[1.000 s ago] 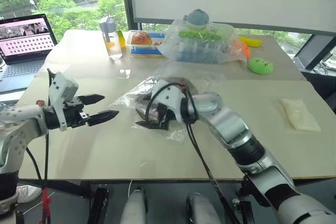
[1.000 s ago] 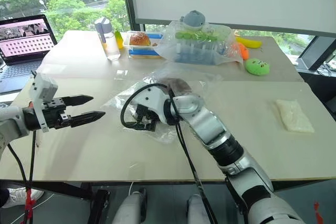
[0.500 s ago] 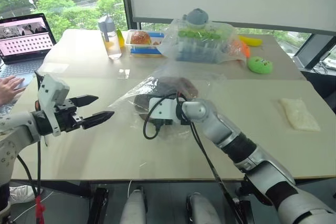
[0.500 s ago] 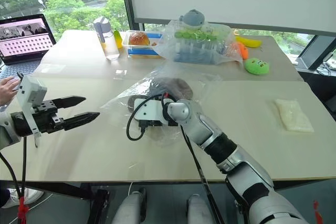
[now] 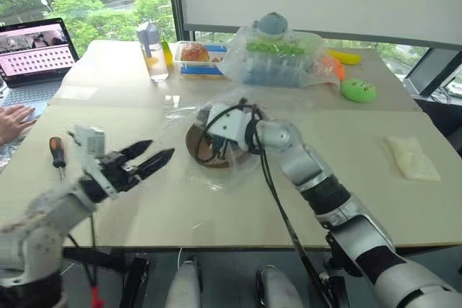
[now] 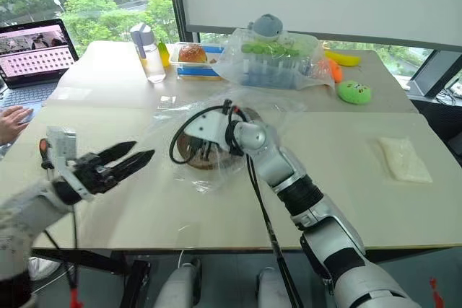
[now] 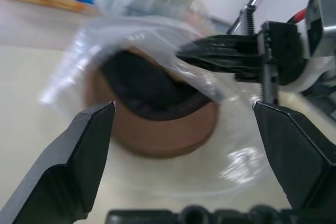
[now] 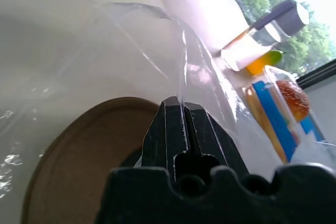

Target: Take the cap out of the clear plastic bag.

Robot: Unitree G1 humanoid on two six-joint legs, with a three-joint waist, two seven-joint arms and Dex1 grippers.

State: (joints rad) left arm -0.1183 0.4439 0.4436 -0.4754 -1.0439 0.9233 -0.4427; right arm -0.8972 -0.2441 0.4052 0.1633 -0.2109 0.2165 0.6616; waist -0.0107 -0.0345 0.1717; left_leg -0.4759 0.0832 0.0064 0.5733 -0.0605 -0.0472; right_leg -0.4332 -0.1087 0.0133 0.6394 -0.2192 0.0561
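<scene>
At lower left the left hand has swung in toward the middle, fingers wide apart and empty, aimed at the bag's mouth. At centre the right hand, open a second ago, has snapped together on a fold of the clear plastic bag and lifted it, so the cap inside shows brim-first. Bare tabletop in front leaves room to pull the cap toward the near edge.
</scene>
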